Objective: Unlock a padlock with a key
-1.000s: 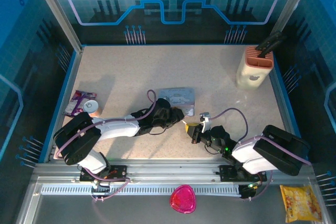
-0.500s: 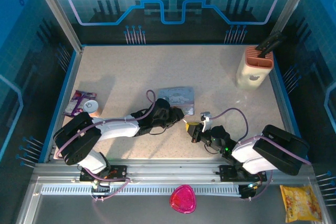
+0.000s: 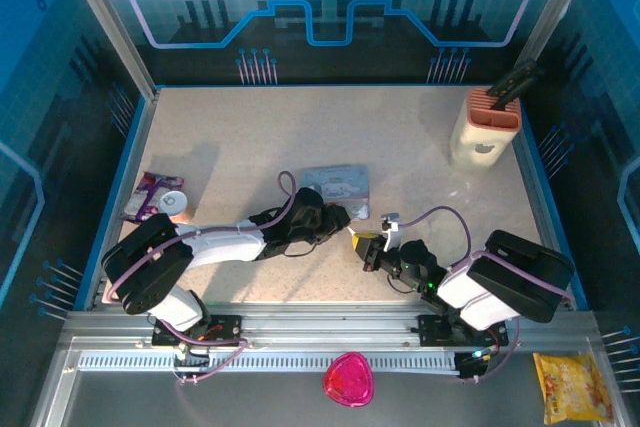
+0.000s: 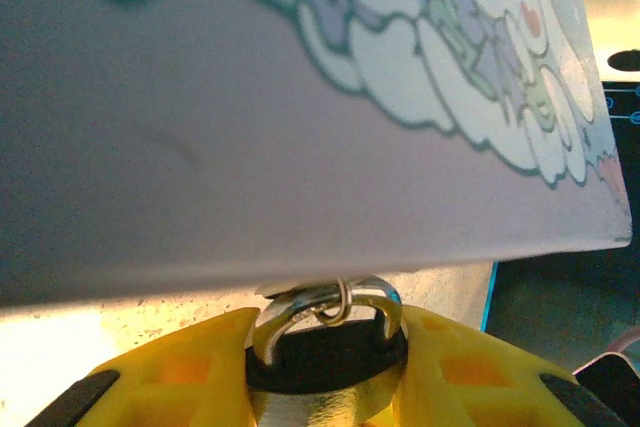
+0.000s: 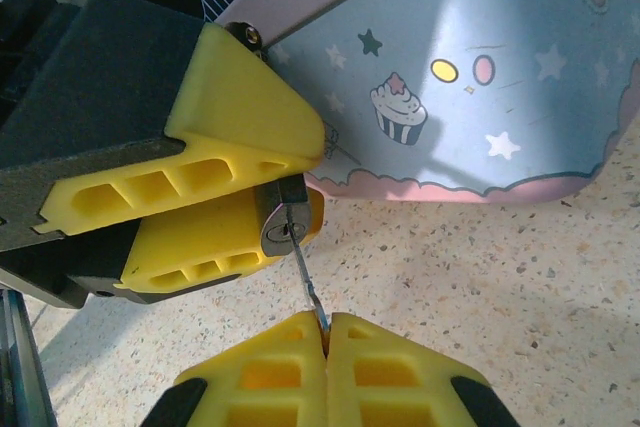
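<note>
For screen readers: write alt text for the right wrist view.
The right gripper pinches a thin grey metal key, tip at the keyhole of a small dark padlock held by the left gripper, before a pastel cartoon tin.

The padlock (image 4: 325,355) and key (image 5: 305,282) are shiny metal, the tin (image 5: 470,87) smooth and printed, the table (image 5: 520,287) matt, speckled.

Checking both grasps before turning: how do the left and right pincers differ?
The left pincer grips the dark padlock, its jaws held apart by the body; the right pincer pinches the thin key, jaws nearly meeting. Both are shut and yellow, near the cartoon tin.
</note>
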Controlling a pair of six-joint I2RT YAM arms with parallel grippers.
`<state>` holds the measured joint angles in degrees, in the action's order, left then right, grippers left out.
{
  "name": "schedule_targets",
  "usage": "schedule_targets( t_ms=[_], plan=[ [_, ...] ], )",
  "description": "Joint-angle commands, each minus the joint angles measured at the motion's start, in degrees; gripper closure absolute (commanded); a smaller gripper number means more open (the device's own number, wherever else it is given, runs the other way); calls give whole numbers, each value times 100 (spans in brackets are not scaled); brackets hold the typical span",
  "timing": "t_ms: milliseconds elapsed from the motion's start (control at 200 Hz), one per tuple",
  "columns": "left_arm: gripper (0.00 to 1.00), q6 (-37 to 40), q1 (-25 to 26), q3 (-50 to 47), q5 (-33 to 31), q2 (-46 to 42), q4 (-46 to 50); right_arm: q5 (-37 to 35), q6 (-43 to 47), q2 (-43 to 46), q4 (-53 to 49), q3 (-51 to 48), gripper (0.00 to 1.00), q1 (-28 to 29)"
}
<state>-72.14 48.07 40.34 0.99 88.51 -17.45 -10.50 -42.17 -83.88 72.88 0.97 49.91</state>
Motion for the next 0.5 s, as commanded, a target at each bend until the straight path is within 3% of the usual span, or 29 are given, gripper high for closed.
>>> schedule_targets(
  t_ms=[0,495],
  plan=[
    [90,-118,-8,17,94,-102,-282,-86,-36,-72,433,85,100,68],
    [90,-22,61,91,53,-30,-188,-36,-65,23,277,174,100,132]
  ],
)
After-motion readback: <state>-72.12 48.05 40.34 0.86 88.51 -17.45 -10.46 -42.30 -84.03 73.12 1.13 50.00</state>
